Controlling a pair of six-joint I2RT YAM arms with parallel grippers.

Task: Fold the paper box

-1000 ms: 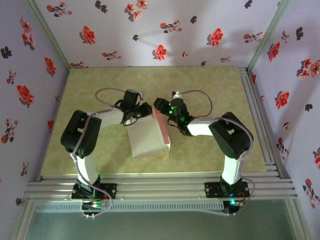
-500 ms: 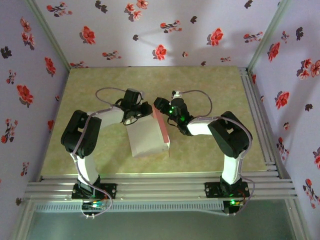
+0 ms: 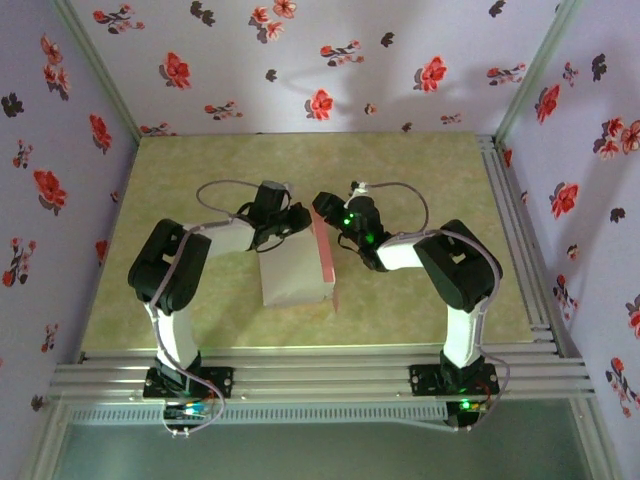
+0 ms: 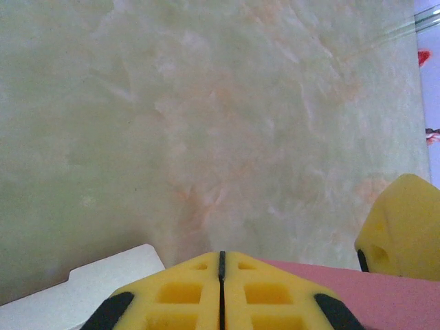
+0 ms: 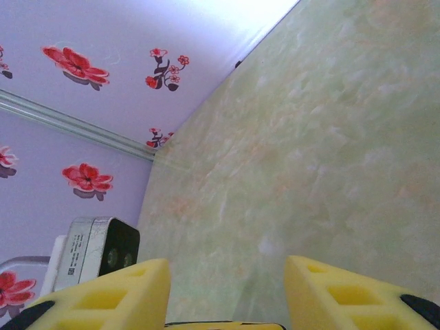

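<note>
The paper box lies mid-table, pale face up, with a salmon-pink panel standing along its right side. My left gripper is at the box's far edge, and its yellow fingers are pressed together with a thin dark sliver in the seam. In the left wrist view, a white tab lies to their left and the pink face to their right. My right gripper hovers by the pink panel's far end. In its wrist view it stands open with table and floral walls beyond.
The green marbled tabletop has free room behind and to both sides of the box. Floral walls close in three sides. Aluminium rails run along the near edge. One right gripper finger shows beside the left one.
The box has turned from tilted to square with the table edge and slid slightly back. The left gripper shifted right with it, and its fingers closed a little more. The right gripper barely moved.
</note>
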